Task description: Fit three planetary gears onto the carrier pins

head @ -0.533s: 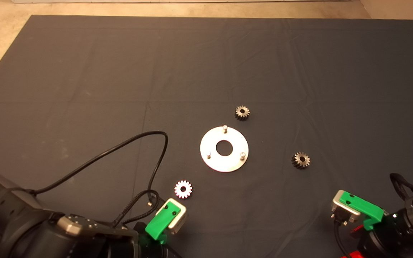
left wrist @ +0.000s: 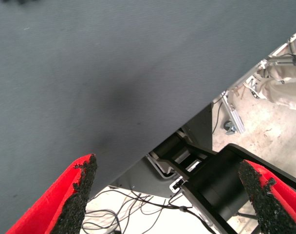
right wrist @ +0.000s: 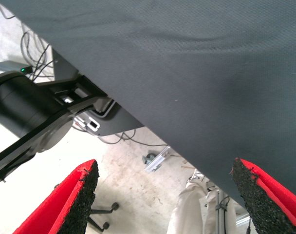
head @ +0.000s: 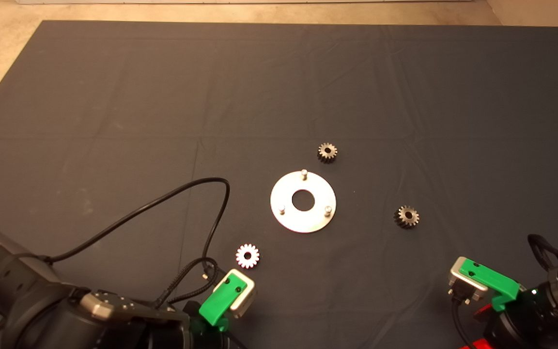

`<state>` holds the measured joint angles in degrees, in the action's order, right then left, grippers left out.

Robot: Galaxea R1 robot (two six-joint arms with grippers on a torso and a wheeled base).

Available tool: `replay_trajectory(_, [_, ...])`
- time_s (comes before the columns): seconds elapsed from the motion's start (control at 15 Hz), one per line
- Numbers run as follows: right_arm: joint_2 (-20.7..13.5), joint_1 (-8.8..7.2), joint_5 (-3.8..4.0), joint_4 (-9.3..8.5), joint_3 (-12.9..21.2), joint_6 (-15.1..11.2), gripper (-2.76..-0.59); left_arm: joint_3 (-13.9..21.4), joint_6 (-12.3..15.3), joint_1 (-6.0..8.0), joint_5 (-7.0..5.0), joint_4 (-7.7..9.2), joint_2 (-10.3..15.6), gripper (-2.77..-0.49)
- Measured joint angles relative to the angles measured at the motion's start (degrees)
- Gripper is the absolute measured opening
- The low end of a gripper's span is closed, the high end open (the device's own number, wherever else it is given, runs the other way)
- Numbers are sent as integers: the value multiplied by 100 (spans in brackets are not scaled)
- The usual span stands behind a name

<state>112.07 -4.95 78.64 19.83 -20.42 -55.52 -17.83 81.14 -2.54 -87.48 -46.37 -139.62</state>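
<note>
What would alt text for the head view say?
A round silver plate with three bare upright carrier pins lies on a dark mat, three loose gears around it. Left hand and right hand wait at the lower edge.

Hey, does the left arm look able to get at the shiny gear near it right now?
Probably yes. The shiny gear lies flat on bare mat just beyond the left claw, which is open and empty. Only the arm's own black cable loops nearby.
</note>
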Motion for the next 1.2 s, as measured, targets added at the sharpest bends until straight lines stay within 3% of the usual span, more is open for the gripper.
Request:
replay_trajectory(0.4, [-2,-233,81,-7,0,-5,-133,0,0,0,2,-2,-92,-119])
replay_trajectory(0.53, [-2,-519,203,-11,0,-5,-133,0,-1,0,2,-3,-174,-119])
replay_trajectory(0.67, [2,-805,420,-10,-6,-5,-133,0,-1,0,0,-4,-262,-119])
replay_trajectory(0.87, [0,-889,647,-7,-74,-2,-133,0,0,0,0,-7,-382,-119])
replay_trajectory(1.07, [2,-889,661,-7,-104,0,-133,0,-2,0,0,-7,-475,-119])
replay_trajectory(1.2, [60,-889,572,-5,-292,0,-133,0,0,0,-4,-7,-516,-119])
